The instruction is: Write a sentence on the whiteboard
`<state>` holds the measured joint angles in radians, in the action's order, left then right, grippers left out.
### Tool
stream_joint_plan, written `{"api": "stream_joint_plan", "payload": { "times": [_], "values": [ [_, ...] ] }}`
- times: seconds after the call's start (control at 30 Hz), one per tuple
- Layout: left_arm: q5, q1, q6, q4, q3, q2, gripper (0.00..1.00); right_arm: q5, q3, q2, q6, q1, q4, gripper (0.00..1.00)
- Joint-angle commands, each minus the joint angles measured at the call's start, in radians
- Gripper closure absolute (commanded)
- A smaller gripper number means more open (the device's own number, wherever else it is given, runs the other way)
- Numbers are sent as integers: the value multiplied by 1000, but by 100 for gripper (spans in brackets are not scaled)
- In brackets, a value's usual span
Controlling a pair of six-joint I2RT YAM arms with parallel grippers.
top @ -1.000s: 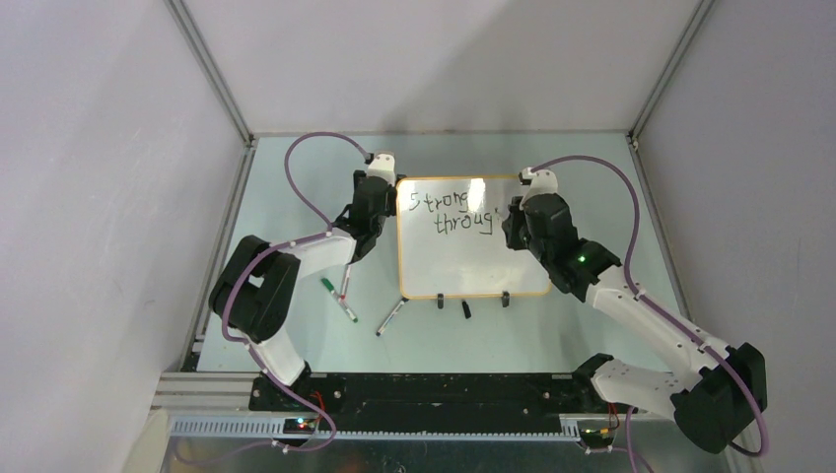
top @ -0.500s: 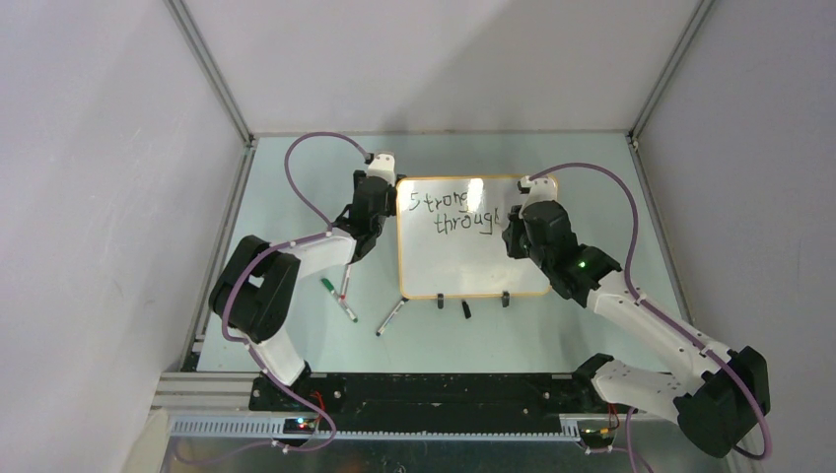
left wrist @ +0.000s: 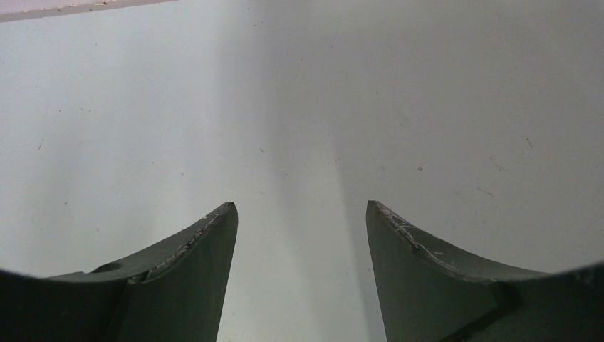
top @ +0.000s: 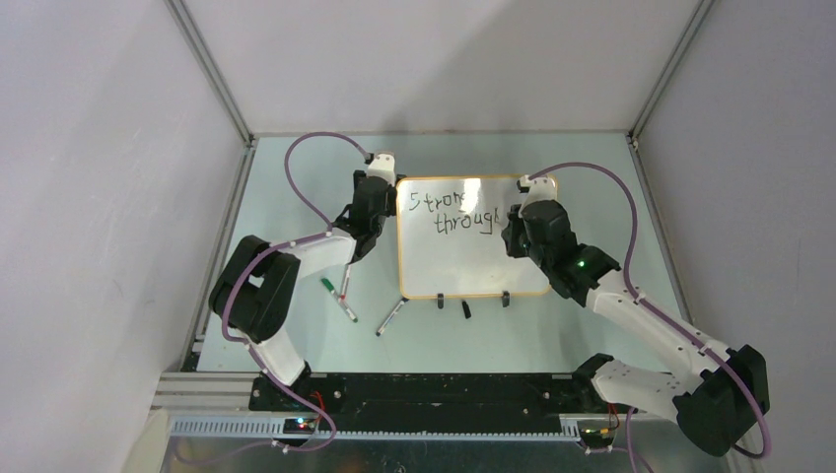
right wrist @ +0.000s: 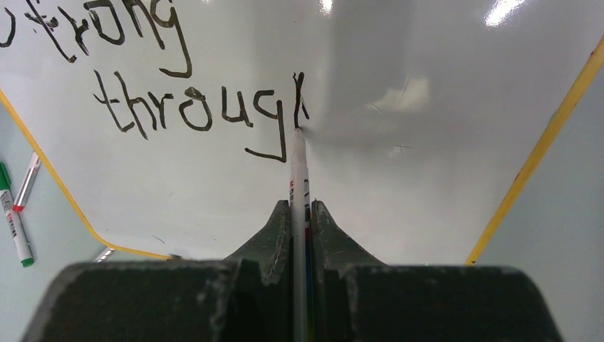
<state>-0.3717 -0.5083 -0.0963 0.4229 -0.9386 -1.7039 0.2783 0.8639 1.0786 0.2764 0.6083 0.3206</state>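
The whiteboard [top: 473, 264] stands tilted on the table, yellow-rimmed, also filling the right wrist view [right wrist: 427, 178]. The sentence [top: 458, 215] reads "Strong" over "throug" [right wrist: 185, 110], followed by one fresh upright stroke. My right gripper [top: 513, 225] [right wrist: 300, 205] is shut on a white marker [right wrist: 297, 164]. The marker's tip rests on the board at the foot of that stroke. My left gripper [top: 380, 195] [left wrist: 300, 204] hovers by the board's left edge, open, with only pale surface between its fingers.
Loose markers lie left of the board: a green-capped one [top: 326, 286], another beside it [top: 344, 298] and a third [top: 391, 316]. A black cap [top: 466, 308] sits between the board's two clip feet [top: 440, 301]. Enclosure walls and metal rails bound the table.
The right gripper shifted slightly along the board, and an upright stroke now stands after "throug". The left arm has not moved.
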Motion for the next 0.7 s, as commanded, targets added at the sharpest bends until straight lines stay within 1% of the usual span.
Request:
{"api": "stream_joint_plan", "payload": {
  "times": [0.0, 0.67],
  "values": [
    [-7, -12, 4, 26, -31, 2, 27, 14, 37, 17, -13, -11, -29, 100],
    [-6, -12, 4, 28, -29, 2, 27, 12, 81, 25, -24, -35, -13, 100]
  ]
}}
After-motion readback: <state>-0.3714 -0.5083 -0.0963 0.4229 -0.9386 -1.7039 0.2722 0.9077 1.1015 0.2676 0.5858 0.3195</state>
